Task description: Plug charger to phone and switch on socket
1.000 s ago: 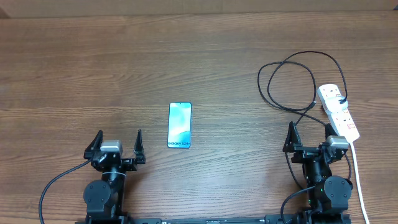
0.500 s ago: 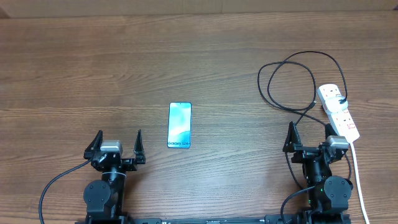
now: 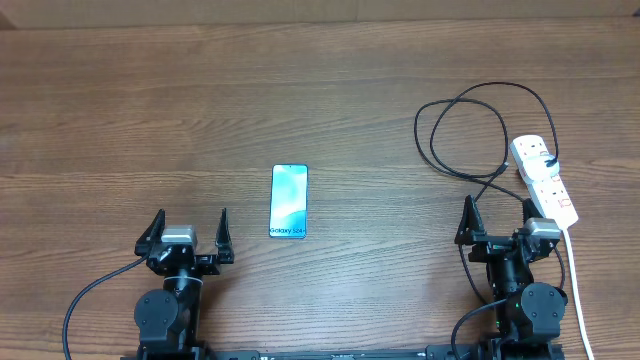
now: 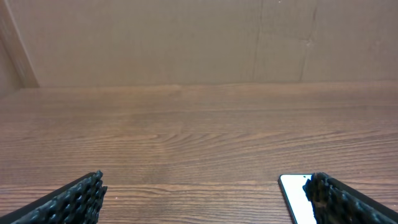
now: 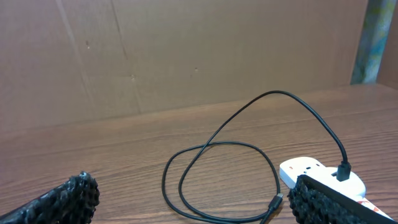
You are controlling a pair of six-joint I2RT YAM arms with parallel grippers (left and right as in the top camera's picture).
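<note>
Plainly step one awaits; left gripper (image 3: 190, 228) and right gripper (image 3: 497, 215) gape wide, empty; next, right should pinch the plug tip (image 5: 274, 201) of the charger (image 5: 274, 93).

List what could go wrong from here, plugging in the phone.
1. The thin black charger cable lies in crossed loops; pulling its plug tip toward the slim blue-screened phone may snag it or drag the white power strip.
2. The phone lies flat and unheld on the wooden table; pushing the plug in may slide it.
</note>
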